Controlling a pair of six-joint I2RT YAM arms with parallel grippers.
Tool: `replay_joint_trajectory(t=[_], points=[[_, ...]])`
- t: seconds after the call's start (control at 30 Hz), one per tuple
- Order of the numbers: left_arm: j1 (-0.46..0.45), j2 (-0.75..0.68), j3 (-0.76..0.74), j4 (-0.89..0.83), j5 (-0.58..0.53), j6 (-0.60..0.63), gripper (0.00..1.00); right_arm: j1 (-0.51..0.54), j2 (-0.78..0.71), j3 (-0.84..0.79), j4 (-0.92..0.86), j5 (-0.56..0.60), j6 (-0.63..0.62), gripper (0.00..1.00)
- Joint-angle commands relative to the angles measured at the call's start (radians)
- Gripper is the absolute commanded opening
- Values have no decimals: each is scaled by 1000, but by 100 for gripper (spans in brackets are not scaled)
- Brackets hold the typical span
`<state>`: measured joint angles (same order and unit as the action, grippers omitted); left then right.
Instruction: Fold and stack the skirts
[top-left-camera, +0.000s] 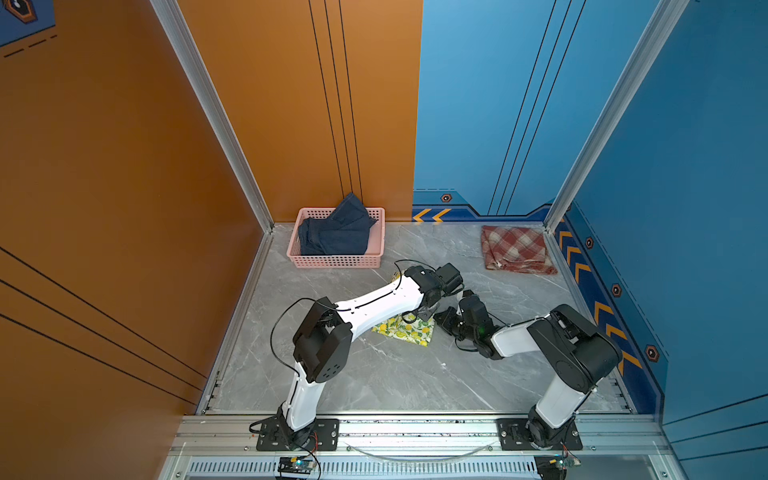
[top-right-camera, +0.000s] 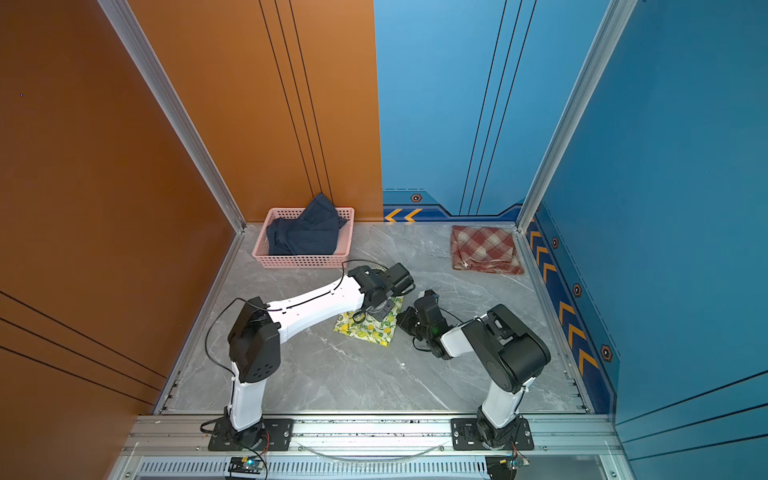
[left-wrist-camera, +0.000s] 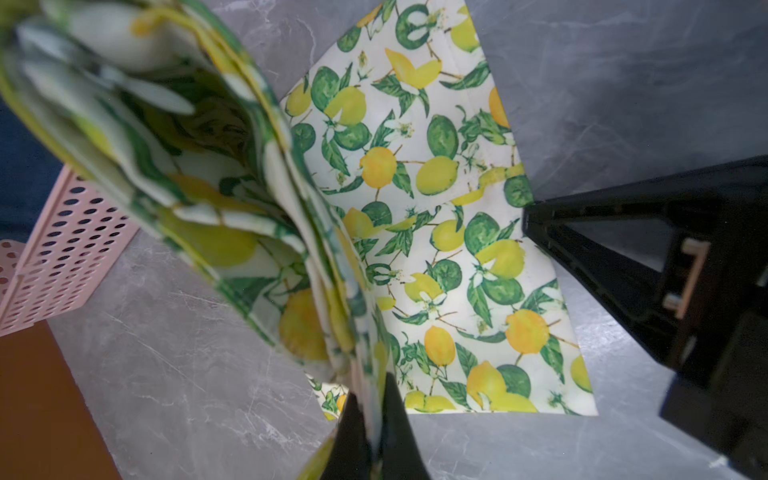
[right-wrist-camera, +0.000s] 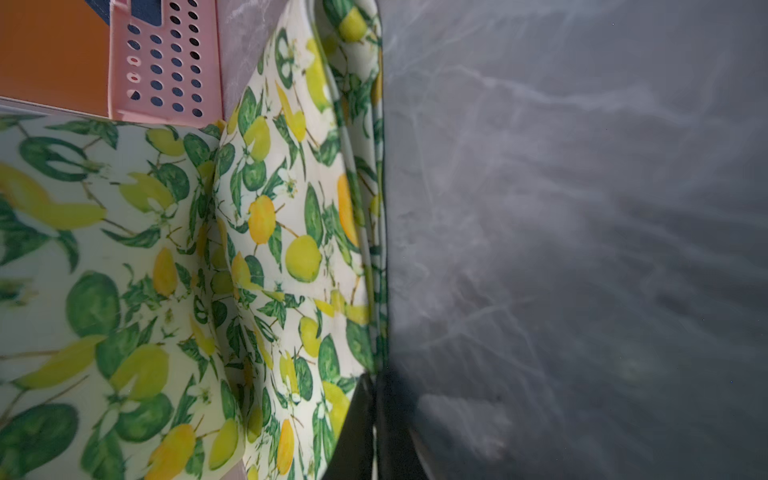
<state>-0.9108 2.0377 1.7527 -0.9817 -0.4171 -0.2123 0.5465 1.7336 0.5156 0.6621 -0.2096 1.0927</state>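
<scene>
The lemon-and-leaf print skirt (top-left-camera: 409, 332) lies mid-table, partly under my left arm. In the left wrist view my left gripper (left-wrist-camera: 374, 419) is shut on a lifted, layered edge of that skirt (left-wrist-camera: 436, 208), and the rest lies flat on the table. My right gripper (right-wrist-camera: 376, 419) is shut on the skirt's (right-wrist-camera: 270, 228) folded edge just beside the left one; it shows from the left wrist as a black body (left-wrist-camera: 623, 257). The dark denim skirt (top-left-camera: 336, 237) lies crumpled in the pink basket. The folded rust-and-cream plaid skirt (top-left-camera: 515, 249) sits at the back right.
The pink perforated basket (top-left-camera: 336, 261) stands at the back left against the orange wall, close to the lifted cloth. Grey marble tabletop (top-left-camera: 395, 374) stretches in front of the grippers. Walls close the table on three sides.
</scene>
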Motion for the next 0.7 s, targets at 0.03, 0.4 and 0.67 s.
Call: replay_joint_trajectory(t=[0.03,0.4,0.67], points=[[4,73,79,-22,108,-41,0,10,-1,-50,-137,21,-3,20],[49,125,245,-9,390,-120,45,-31,-121,-126,-208,50,-33,51],[109,-25,167,80,514,-162,59,-77,-223,-145,-304,59,-74,55]])
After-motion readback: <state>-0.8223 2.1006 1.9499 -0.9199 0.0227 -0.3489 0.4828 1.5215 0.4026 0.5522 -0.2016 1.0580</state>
